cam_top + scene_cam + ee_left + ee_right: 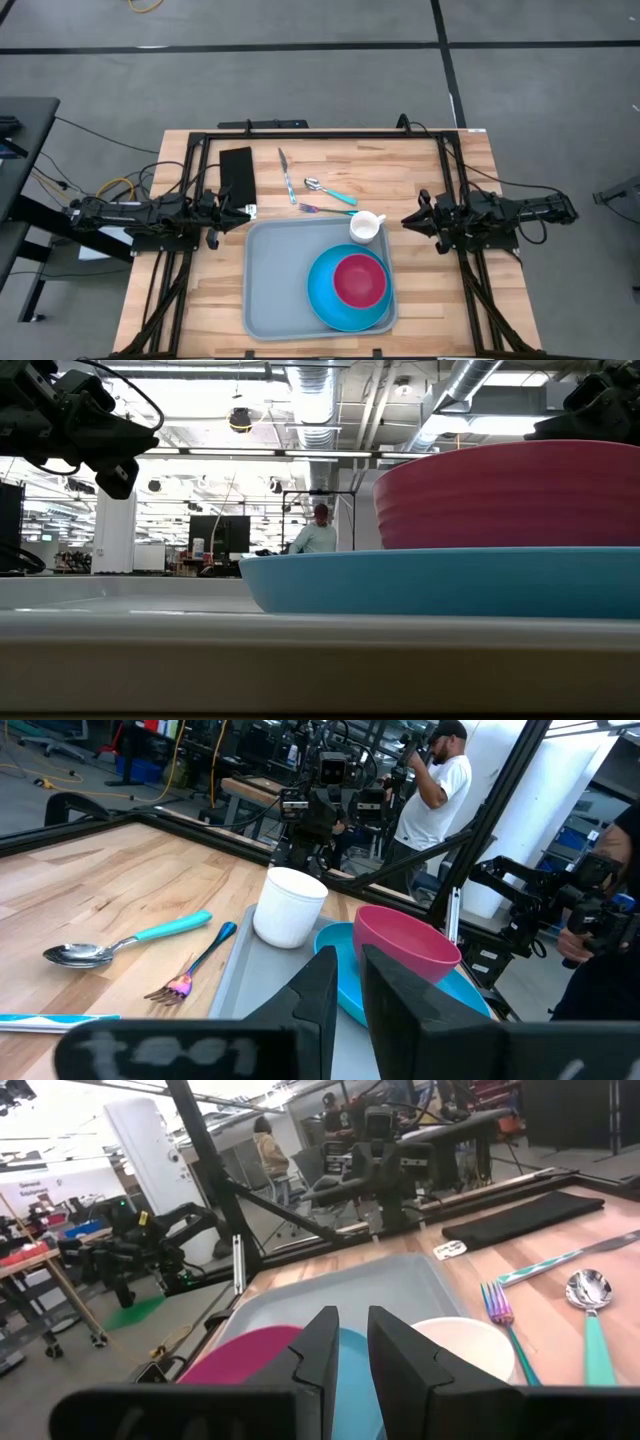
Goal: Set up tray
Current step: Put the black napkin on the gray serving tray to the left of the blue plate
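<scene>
The grey-blue tray (280,280) lies flat on the wooden table near its near edge. A round blue plate (325,298) rests on the tray's right half and carries a pink bowl (360,280). A white cup (365,227) stands upright at the tray's far right corner. My left gripper (247,212) hovers shut at the tray's far left corner, pointing right. My right gripper (405,222) hovers slightly open to the right of the cup, pointing left. The left wrist view shows the cup (288,905), the bowl (405,945) and the left gripper (350,990).
Beyond the tray's far edge lie a fork (325,210), a teal-handled spoon (330,192), a knife (287,175) and a black napkin (237,175). A black frame (320,135) borders the table. People stand in the room behind (435,780).
</scene>
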`<state>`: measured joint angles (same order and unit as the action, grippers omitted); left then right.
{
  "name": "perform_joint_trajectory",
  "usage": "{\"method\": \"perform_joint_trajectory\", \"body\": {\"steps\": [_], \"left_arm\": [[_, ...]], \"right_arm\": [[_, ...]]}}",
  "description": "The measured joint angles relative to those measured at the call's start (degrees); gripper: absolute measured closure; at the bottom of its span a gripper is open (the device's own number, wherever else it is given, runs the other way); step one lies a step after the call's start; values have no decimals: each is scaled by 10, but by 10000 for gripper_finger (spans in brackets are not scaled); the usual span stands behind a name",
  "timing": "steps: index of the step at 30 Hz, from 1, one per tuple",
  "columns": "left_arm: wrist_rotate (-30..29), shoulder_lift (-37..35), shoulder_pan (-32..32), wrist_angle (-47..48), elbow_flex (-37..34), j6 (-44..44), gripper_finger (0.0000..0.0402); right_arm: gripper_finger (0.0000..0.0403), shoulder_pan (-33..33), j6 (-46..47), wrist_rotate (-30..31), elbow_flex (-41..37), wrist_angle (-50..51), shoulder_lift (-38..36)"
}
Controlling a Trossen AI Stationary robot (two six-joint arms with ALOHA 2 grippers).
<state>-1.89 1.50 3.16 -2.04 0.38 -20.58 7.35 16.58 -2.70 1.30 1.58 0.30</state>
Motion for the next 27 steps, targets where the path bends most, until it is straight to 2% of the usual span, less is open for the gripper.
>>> {"method": "perform_joint_trajectory", "body": {"steps": [14, 27], "left_arm": [[0, 0, 0, 0, 0, 0, 365], [0, 0, 0, 0, 0, 0, 365]], "right_arm": [[352, 0, 19, 13, 1, 4, 3], [352, 0, 19, 13, 1, 3, 41]]}}
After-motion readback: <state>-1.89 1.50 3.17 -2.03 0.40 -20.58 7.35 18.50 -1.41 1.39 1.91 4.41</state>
